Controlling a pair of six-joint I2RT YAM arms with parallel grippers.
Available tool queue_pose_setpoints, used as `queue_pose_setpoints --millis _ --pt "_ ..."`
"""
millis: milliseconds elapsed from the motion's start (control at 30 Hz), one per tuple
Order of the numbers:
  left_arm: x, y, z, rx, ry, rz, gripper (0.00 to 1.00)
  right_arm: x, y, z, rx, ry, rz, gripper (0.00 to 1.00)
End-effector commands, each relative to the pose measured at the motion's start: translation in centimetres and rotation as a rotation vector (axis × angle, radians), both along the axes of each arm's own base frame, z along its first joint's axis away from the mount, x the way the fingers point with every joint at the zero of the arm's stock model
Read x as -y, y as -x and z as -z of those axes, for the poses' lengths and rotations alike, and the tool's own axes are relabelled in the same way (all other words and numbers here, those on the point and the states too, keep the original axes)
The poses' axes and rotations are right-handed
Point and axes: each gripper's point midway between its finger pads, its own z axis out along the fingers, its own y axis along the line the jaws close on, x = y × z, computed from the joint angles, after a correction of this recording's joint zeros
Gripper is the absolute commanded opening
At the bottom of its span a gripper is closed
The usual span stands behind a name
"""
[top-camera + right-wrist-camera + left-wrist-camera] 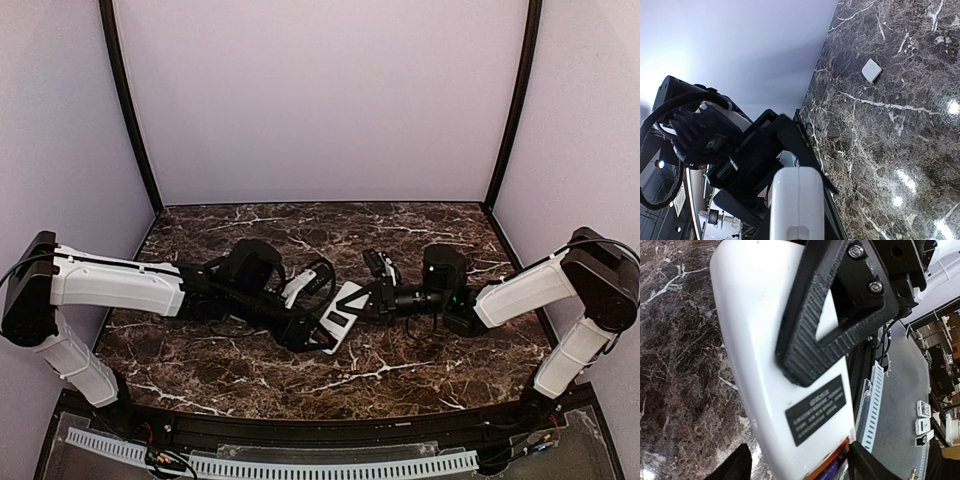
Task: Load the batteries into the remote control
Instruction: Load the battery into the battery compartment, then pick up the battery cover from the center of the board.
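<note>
The remote control [755, 340] filled the view back-up, its plain white shell tilted over the dark marble table [680, 365]. The right gripper's finger [797, 340], a black ribbed triangle, lay pressed across that back, just above a black printed label [815, 410]. At the remote's lower end an orange battery [826, 465] and a blue-purple battery [834, 472] showed side by side. The left gripper [800, 465] straddled that end, its jaws apart, with marble showing between one of them and the shell. A white slotted cable tray [872, 405] ran beyond the table edge.
</note>
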Motion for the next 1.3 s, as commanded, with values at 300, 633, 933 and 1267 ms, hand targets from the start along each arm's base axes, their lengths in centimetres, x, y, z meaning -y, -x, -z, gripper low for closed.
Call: queue_pose_setpoints --millis 300,633,933,1267 --pt "-4.6 -3.7 -4.0 0.196 -0.055 -0.149 0.9 2.3 -1.3 -1.2 0.083 -0.003 0.032 0.0" --pt "-15.7 -8.0 1.7 0.193 -0.47 -0.544 0.98 4.0 -2.7 -1.2 0.116 0.007 0.081 0.0" --pt "-20.5 -9.4 6.3 0.081 -0.639 -0.593 0.96 4.4 -2.8 -0.9 0.11 0.012 0.085 0.0" --pt "-20.7 -10.3 9.8 0.024 -0.696 -0.595 0.9 4.9 -3.0 -0.6 0.103 0.016 0.096 0.0"
